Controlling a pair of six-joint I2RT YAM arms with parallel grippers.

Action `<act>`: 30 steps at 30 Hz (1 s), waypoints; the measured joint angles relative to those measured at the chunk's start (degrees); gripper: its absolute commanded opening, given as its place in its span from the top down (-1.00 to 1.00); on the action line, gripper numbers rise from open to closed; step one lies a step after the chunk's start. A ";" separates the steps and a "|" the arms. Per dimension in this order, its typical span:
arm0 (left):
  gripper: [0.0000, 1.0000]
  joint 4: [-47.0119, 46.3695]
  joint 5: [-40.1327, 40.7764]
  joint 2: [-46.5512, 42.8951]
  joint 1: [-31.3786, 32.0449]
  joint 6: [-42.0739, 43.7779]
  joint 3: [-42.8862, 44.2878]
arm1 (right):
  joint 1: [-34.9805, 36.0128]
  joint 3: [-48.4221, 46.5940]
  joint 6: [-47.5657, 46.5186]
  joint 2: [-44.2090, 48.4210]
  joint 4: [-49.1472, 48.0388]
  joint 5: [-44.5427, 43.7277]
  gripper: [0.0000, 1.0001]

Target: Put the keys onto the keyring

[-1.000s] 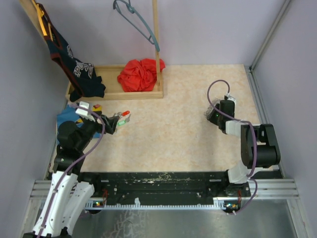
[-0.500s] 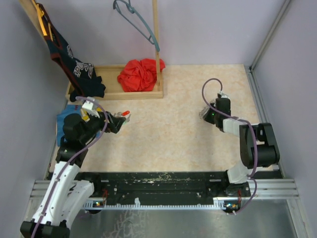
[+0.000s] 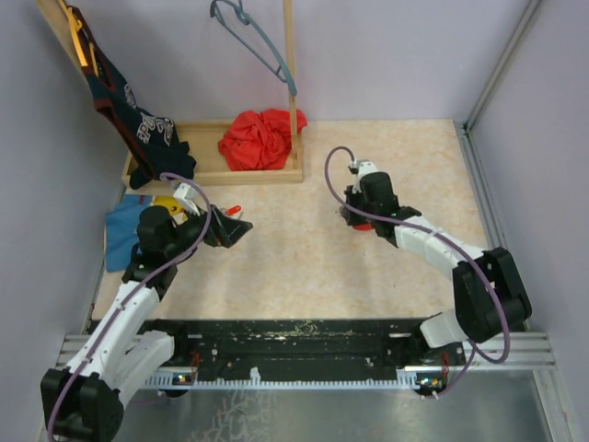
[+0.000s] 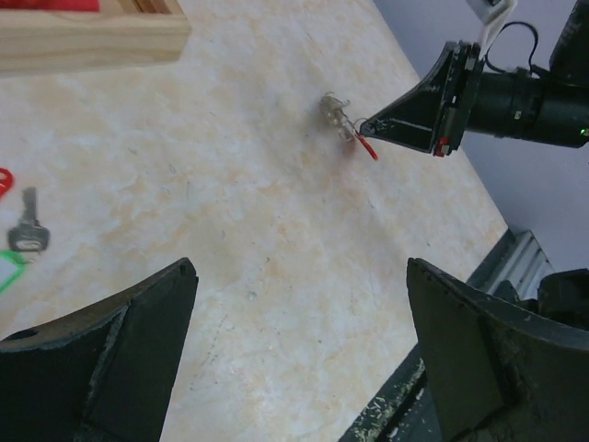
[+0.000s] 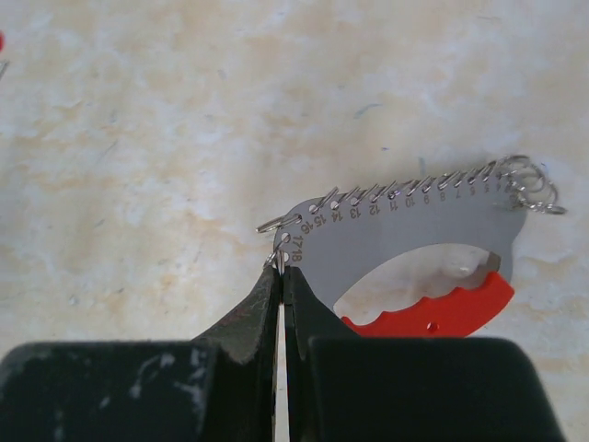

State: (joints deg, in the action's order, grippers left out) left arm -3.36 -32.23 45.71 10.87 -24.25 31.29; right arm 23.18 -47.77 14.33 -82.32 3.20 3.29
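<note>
Change since earlier: the right arm has been swung from the right side toward the middle of the table [image 3: 313, 262]; the left gripper [image 3: 241, 230] has been moved slightly to the right.
Overhead, keyring: the keyring [image 3: 362, 226] is carried at the tip of the right gripper [image 3: 353, 217].
Overhead, keys: the keys [image 3: 232, 211] are seen just beside the left gripper, well apart from the keyring.
Left wrist, jaws: released and spread wide, with nothing between them.
Left wrist, key: a silver key [image 4: 28, 226] is seen at the left edge, its long axis running away from the camera, blade pointing away.
Left wrist, keyring: ahead and right of the jaws.
Right wrist, jaws: clenched on a small ring at the keyring's end.
Right wrist, axis: the keyring's length runs rightward from the jaws, with the red grip along the lower edge.
Nearer arm: the left arm is judged nearer the keys.
</note>
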 measured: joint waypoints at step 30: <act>-0.96 -10.64 9.46 6.93 12.31 -6.36 -11.06 | 21.55 3.26 -8.52 0.42 15.74 7.61 0.97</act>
State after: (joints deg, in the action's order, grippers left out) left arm -14.00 -22.76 52.64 23.18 -30.61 20.23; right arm 44.73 -44.51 5.80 -81.91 18.94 10.90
